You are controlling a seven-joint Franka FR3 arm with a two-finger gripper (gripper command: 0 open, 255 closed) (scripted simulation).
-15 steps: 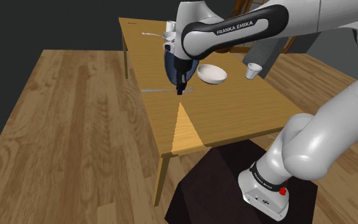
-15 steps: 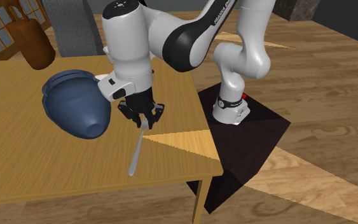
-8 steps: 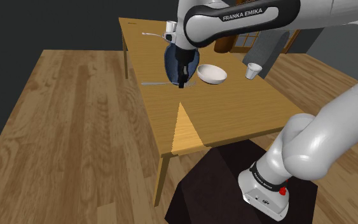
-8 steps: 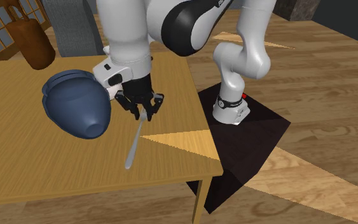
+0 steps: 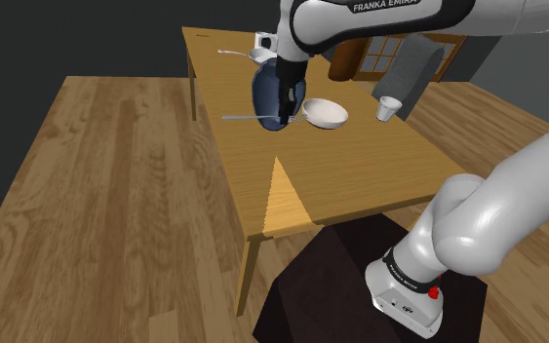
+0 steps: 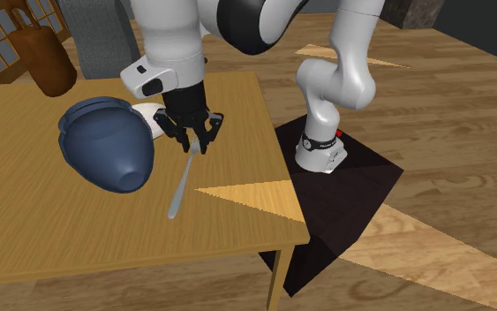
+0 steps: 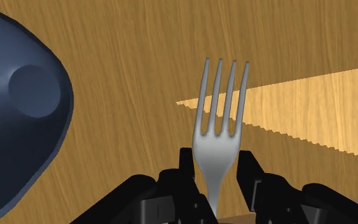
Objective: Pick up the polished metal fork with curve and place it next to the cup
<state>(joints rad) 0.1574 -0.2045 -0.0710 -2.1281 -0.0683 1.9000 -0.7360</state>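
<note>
Fork [image 7: 217,137] sits clasped at its neck between the two closed black fingers [image 7: 186,170], tines reaching out past their tips. It hangs above the wooden surface [image 6: 79,221], handle slanting downward, near the dark blue vessel [image 6: 105,155].

Wood table [image 5: 360,180]: dark blue obj [image 6: 105,150] mid, white bowl [image 5: 327,114] just beside it, small white cup [image 5: 387,109] nr edge, apart from both.
</note>
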